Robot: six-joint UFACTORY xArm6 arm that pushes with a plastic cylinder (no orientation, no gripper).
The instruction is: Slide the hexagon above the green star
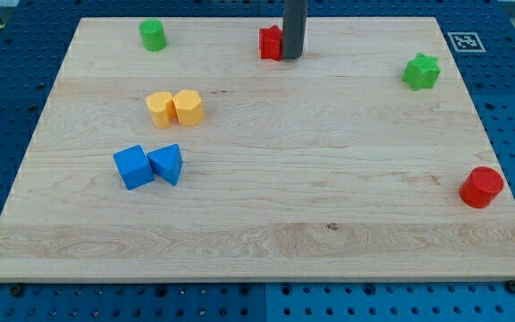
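1. While the rod stands near the table's top edge, my tip touches the right side of the red block, whose shape is hard to make out; the rod has no jaws to open or close.
2. The green star lies near the top right corner.
3. Two yellow blocks touch left of centre: one with a notched outline, one that looks like a hexagon.
4. The blue cube and blue triangle touch below them.
5. A green cylinder sits near the top left corner, a red cylinder by the right edge.
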